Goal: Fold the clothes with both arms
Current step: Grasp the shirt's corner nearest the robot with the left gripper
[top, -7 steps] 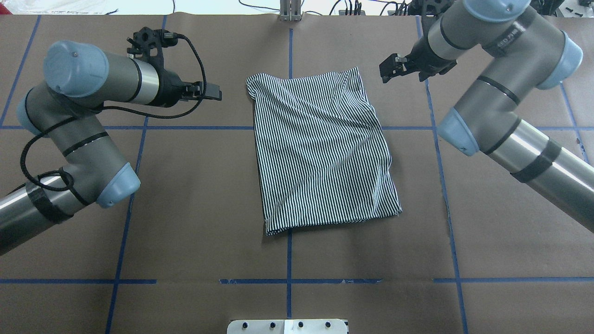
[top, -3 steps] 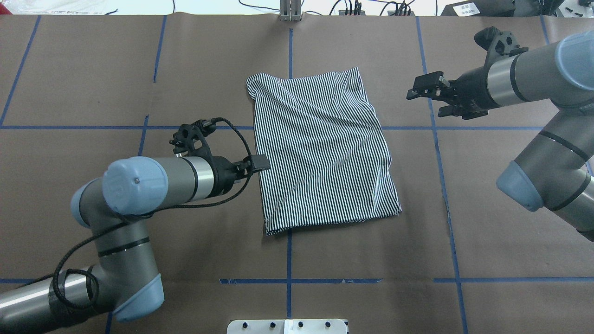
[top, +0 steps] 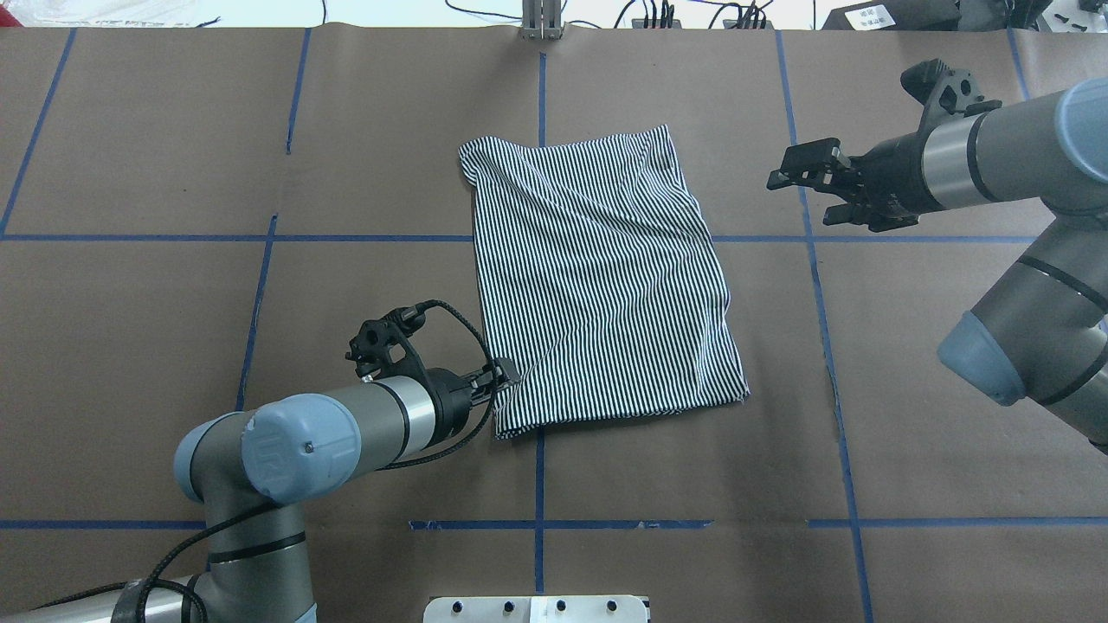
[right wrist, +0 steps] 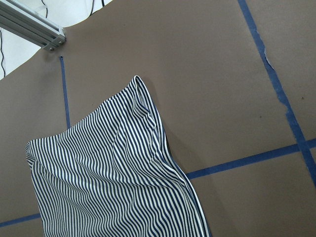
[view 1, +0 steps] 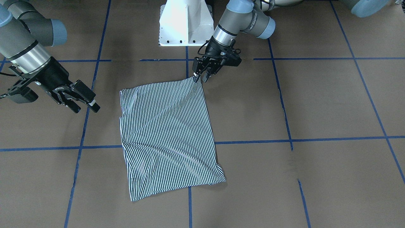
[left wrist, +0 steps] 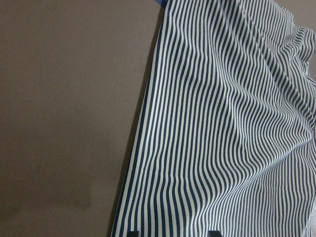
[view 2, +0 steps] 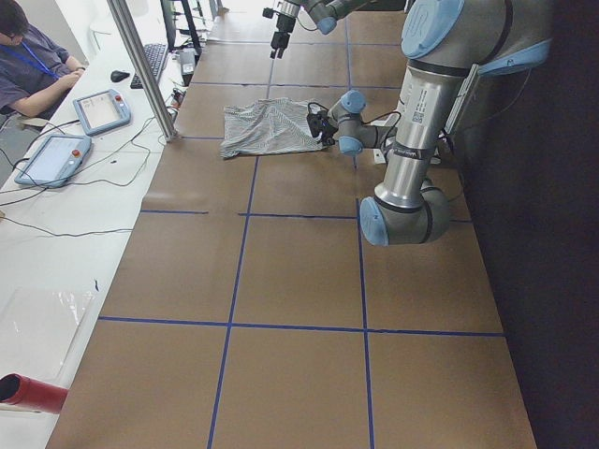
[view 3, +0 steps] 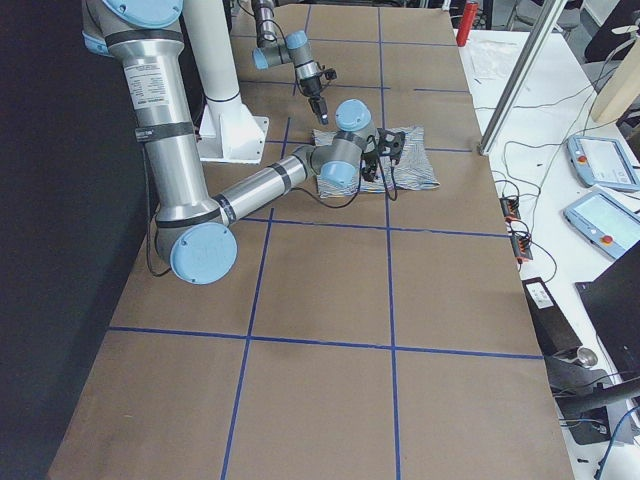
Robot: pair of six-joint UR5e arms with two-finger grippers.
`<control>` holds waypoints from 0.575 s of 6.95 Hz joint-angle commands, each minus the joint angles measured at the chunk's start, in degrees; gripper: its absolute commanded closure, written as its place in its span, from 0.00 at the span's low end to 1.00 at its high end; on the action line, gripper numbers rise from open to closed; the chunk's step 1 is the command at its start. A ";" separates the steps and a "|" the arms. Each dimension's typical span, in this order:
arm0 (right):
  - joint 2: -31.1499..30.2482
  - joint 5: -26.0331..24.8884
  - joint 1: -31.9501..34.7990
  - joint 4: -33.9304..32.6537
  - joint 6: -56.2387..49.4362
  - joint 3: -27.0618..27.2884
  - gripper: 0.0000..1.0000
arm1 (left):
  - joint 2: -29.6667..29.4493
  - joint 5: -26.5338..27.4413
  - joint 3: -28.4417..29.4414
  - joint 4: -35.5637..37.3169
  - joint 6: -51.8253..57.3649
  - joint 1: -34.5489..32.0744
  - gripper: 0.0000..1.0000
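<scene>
The striped polo shirt point(top: 597, 277) lies folded into a rough rectangle in the middle of the table; its collar, placket and logo are hidden. It also shows in the front-facing view point(view 1: 167, 136) and in both wrist views point(left wrist: 222, 123) point(right wrist: 113, 182). My left gripper point(top: 505, 378) point(view 1: 201, 78) is low at the shirt's near-left corner, its jaws apart, with striped cloth showing between the fingertips in the left wrist view. My right gripper point(top: 796, 197) point(view 1: 86, 107) is open and empty, above the table and well off to the right of the shirt's far edge.
The table is covered in brown paper with blue tape grid lines. The white pedestal base point(view 1: 185, 22) stands at the robot's side. An aluminium post point(top: 542, 22) stands at the far edge. A side desk with tablets point(view 2: 98, 108) and a seated person point(view 2: 28, 61) lies beyond.
My left arm has swung from the far left down along the shirt's left edge to its near-left corner. My right gripper has moved right, away from the shirt's far-right corner.
</scene>
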 commanded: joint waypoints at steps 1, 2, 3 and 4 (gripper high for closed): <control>-0.06 -0.03 -0.06 0.05 0.04 -0.01 0.00 | 0.03 0.47 1.36 0.01 -2.49 1.75 0.46; -0.14 -0.03 -0.06 0.05 0.04 -0.01 0.00 | -0.06 0.82 2.32 0.01 -3.80 2.63 0.46; -0.23 -0.03 -0.06 0.05 0.04 -0.01 0.00 | -0.49 0.83 2.77 0.01 -3.90 2.82 0.46; -0.23 -0.03 -0.06 0.05 0.04 -0.01 0.00 | -0.59 0.83 2.77 0.01 -3.90 2.82 0.46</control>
